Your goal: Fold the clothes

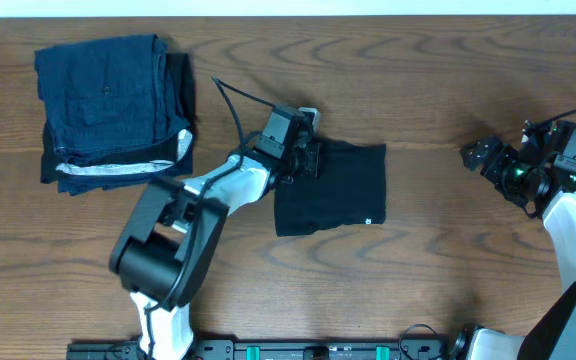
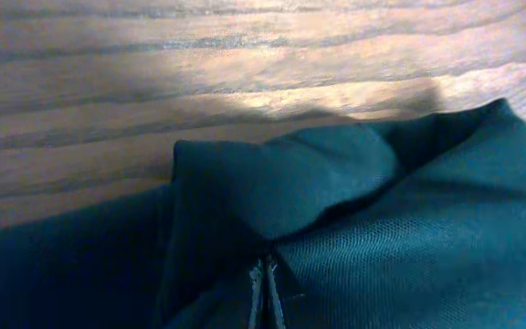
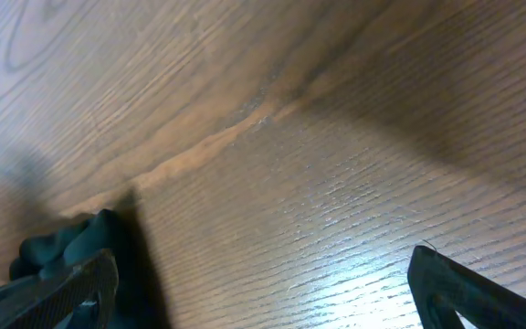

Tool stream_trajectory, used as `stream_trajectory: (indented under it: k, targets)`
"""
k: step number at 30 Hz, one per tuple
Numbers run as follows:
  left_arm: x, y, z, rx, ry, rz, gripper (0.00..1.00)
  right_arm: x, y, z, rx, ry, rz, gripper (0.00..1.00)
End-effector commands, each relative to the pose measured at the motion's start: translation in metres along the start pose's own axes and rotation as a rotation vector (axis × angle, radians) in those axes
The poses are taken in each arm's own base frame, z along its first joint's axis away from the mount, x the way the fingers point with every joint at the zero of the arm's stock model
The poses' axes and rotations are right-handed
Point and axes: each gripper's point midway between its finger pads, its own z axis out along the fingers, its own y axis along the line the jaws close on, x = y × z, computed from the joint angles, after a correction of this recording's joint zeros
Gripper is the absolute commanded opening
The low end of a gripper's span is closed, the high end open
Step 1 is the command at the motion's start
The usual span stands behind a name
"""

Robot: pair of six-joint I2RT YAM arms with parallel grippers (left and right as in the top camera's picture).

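The clothes, a black T-shirt (image 1: 333, 190), lie folded into a rough square at the middle of the table. My left gripper (image 1: 306, 160) sits at the shirt's upper left edge. In the left wrist view its fingertips (image 2: 265, 285) are pressed together, and the dark fabric (image 2: 281, 183) bunches into a raised fold right ahead of them. My right gripper (image 1: 480, 155) hovers far to the right of the shirt. Its jaws stand wide apart over bare wood (image 3: 263, 306), with nothing between them. A dark bit of cloth (image 3: 62, 239) shows beyond its left finger.
A pile of dark blue folded garments (image 1: 108, 110) with a white-striped edge lies at the back left. A black cable (image 1: 230, 100) loops from the left arm over the table. The wooden table (image 1: 448, 260) stretches between shirt and right arm.
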Motion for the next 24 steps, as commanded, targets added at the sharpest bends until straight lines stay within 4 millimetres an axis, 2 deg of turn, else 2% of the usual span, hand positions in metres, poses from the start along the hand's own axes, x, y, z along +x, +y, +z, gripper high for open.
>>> stream_trajectory:
  k: [1,5,11,14,18,24]
  targets:
    - [-0.007,0.007,0.003,-0.028,-0.025,0.042,0.06,-0.004,0.000,-0.004,0.002,-0.014,-0.002,0.99]
    - [-0.027,-0.006,-0.011,-0.004,-0.087,0.063,0.06,-0.004,0.000,-0.004,0.002,-0.014,-0.002,0.99]
    - [-0.068,-0.047,-0.065,0.070,-0.220,0.112,0.06,-0.004,0.000,-0.004,0.002,-0.014,-0.002,0.99]
    - [-0.074,-0.074,-0.092,0.164,-0.241,0.142,0.06,-0.004,0.000,-0.004,0.002,-0.014,-0.002,0.99]
    - [-0.057,-0.108,-0.105,0.321,-0.168,0.167,0.06,-0.004,0.000,-0.004,0.002,-0.015,-0.002,0.99]
    - [-0.002,-0.132,-0.092,0.453,0.053,0.159,0.06,-0.004,0.000,-0.004,0.002,-0.014,-0.002,0.99]
